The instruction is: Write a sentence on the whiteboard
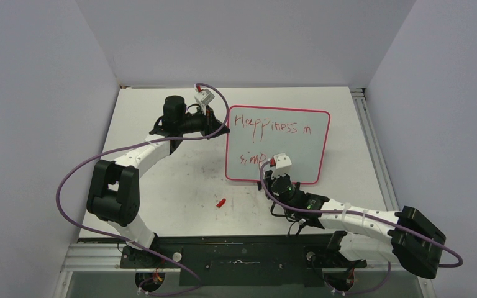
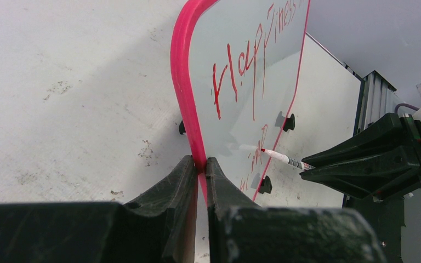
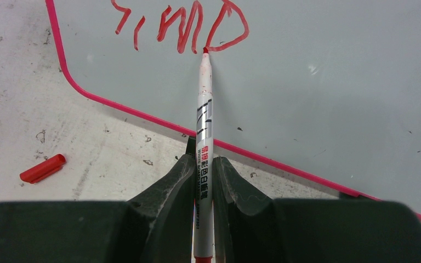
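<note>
Pink-red plastic rims the flat, pale grey-white whiteboard, which stands on the scuffed white counter, right of centre. At the board's left edge, near the far corner, the left jaws are clenched edge-on over that rim. The board looks thin, stiff and light, with a slick face. It would probably skate under pen pressure, so the rim is the sensible place to hold it. A grip there also stays off the ink, which likely smears at a touch.

A small red marker cap lies loose on the counter, near the board's near left corner and apart from both arms.

On the board, the thin red handwritten sentence reads "Happiness in" on the far line and "simp" on the near one.

The slim white marker with a red tip rests its nib at the foot of that "p". The right jaws grasp its barrel towards the rear end, leaving the front half free. The barrel seems hard, smooth and light, so it is apt to twist or slide back if pressed down hard. A firm pinch and a light touch on the board suit it best.
</note>
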`<state>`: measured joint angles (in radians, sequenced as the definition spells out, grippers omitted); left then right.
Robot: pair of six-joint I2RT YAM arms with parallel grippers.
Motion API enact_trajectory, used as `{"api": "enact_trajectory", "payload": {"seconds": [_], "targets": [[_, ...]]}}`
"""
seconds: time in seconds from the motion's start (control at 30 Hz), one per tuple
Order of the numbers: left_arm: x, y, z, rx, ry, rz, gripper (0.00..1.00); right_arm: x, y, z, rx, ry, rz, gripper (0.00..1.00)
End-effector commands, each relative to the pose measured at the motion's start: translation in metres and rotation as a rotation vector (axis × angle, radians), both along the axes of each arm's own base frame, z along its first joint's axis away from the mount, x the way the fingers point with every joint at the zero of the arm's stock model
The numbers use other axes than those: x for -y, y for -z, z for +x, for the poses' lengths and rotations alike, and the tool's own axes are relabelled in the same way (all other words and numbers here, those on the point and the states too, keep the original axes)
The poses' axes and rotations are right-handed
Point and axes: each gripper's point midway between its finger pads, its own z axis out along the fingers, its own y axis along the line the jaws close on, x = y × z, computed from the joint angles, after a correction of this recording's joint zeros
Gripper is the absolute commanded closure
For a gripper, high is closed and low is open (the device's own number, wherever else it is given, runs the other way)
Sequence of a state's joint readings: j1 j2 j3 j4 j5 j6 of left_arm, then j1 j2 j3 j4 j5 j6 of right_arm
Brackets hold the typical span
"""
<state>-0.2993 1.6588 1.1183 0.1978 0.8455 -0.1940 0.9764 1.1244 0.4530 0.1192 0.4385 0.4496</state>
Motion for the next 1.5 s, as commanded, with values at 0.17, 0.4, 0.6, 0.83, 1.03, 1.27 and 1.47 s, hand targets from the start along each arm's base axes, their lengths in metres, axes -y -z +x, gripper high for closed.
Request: {"api": "enact_trajectory", "payload": {"seconds": [0.17,0.4,0.6,0.83,1.03,1.27,1.47], "targets": [[0.001,-0.04,-0.002,0.125,0.033,-0.039,1.0,-0.003,-0.039,0.003,0.075,-0.012,0.069,0.95],[0.0,-0.037,-0.002,0.121,0.031,-0.033,1.0,0.017,-0.041,0.007,0.084,0.029,0.047,0.95],[0.001,-0.034,-0.001,0.117,0.032,-0.029,1.0,0.02,-0.048,0.013,0.106,0.03,0.049,0.95],[0.001,-0.035,-0.002,0.117,0.033,-0.03,1.0,0.019,-0.051,0.021,0.125,0.046,0.033,0.95],[0.001,-0.035,-0.002,0.117,0.034,-0.031,1.0,0.025,-0.056,0.027,0.143,0.077,0.023,0.95],[0.001,-0.037,-0.002,0.119,0.034,-0.032,1.0,0.027,-0.058,0.032,0.154,0.088,0.012,0.95],[0.001,-0.037,-0.002,0.12,0.036,-0.033,1.0,0.028,-0.053,0.036,0.143,0.094,-0.003,0.95]]}}
